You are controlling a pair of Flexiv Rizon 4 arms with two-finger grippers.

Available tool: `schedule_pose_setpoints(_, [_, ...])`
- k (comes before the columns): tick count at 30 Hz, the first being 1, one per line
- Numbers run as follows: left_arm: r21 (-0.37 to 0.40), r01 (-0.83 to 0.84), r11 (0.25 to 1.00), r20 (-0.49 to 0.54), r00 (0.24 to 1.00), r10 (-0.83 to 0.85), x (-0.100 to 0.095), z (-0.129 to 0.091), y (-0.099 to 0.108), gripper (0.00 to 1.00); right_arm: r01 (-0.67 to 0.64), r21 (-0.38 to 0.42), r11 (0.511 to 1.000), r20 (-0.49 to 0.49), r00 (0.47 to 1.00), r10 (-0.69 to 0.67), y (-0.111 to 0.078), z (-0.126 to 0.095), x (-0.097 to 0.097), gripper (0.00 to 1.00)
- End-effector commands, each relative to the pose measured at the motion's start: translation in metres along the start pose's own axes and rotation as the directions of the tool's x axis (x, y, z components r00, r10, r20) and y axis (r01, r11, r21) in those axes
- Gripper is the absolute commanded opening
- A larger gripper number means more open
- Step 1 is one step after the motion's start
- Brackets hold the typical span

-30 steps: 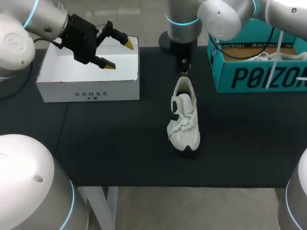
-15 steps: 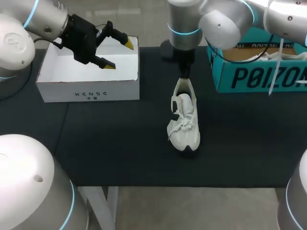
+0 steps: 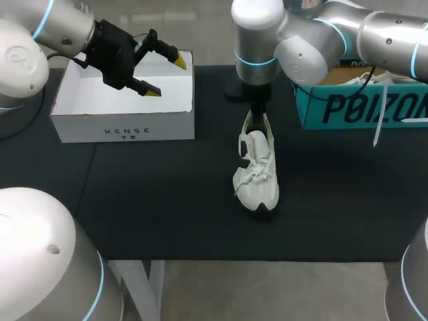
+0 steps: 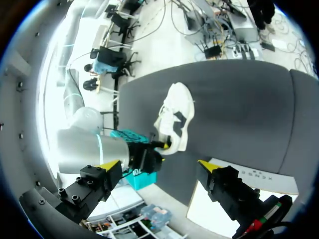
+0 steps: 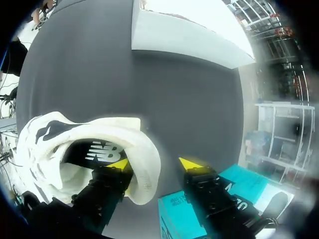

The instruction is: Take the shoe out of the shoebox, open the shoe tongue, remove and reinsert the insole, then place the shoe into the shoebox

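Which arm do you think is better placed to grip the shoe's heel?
Right: the right gripper straddles the heel of the shoe, one finger inside; the left gripper hangs open over the white box.

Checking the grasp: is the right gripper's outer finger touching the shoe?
Apart. Right wrist view shows bare tabletop between that finger and the shoe heel.

Your shoe (image 3: 256, 170): white matt cloth upper, heel collar smoother, maybe synthetic leather, can't confirm. Dark matt fabric covers the table (image 3: 167, 200). Matt cardboard: white box (image 3: 124, 124), teal box (image 3: 361, 110). Glossy smooth shell on right arm (image 3: 314, 40); left gripper (image 3: 166, 77) matt black plastic.
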State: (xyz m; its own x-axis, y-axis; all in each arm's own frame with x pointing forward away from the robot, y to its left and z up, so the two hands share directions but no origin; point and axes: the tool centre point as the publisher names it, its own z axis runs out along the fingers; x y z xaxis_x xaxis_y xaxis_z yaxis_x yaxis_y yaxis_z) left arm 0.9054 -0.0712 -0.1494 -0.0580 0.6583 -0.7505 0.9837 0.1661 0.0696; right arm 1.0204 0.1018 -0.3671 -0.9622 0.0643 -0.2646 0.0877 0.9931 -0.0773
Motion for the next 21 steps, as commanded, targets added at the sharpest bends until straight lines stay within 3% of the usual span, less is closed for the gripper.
schedule_pose_setpoints(1, [-0.001, -0.001, 1.0, -0.002, 1.0, 0.001, 0.0, 0.0, 0.0, 1.0, 0.009, 0.008, 1.0, -0.023, 1.0, -0.009, -0.001, 0.017, -0.001, 0.59])
schedule_pose_setpoints(6, [-0.001, -0.001, 1.0, -0.002, 1.0, 0.001, 0.0, 0.0, 0.0, 1.0, 0.027, 0.026, 0.999, -0.043, 0.999, -0.025, 0.005, 0.029, 0.003, 0.56])
schedule_pose_setpoints(10, [-0.001, -0.001, 1.0, -0.002, 1.0, 0.001, 0.0, 0.0, 0.0, 1.0, 0.011, 0.037, 0.999, -0.058, 0.998, -0.009, 0.008, 0.032, 0.002, 0.44])
schedule_pose_setpoints(11, [-0.001, -0.001, 1.0, -0.002, 1.0, 0.001, 0.0, 0.0, 0.0, 1.0, 0.012, 0.045, 0.999, -0.055, 0.998, -0.01, 0.008, 0.031, 0.002, 0.36])
schedule_pose_setpoints(12, [-0.001, -0.001, 1.0, -0.002, 1.0, 0.001, 0.0, 0.0, 0.0, 1.0, 0.013, 0.065, 0.998, -0.062, 0.998, -0.009, 0.007, 0.031, 0.001, 0.22])
schedule_pose_setpoints(13, [-0.001, -0.001, 1.0, -0.002, 1.0, 0.001, 0.0, 0.0, 0.0, 1.0, 0.009, 0.08, 0.997, -0.058, 0.998, -0.005, 0.005, 0.032, 0.0, 0.0])
schedule_pose_setpoints(16, [-0.001, -0.001, 1.0, -0.002, 1.0, 0.001, 0.0, 0.0, 0.0, 1.0, 0.0, 0.133, 0.991, -0.05, 0.999, 0.007, -0.002, 0.019, -0.004, 0.0])
schedule_pose_setpoints(21, [-0.001, -0.001, 1.0, -0.002, 1.0, 0.001, 0.0, 0.0, 0.0, 1.0, -0.103, 0.093, 0.99, -0.051, 0.993, 0.108, -0.011, -0.028, -0.017, 0.0])
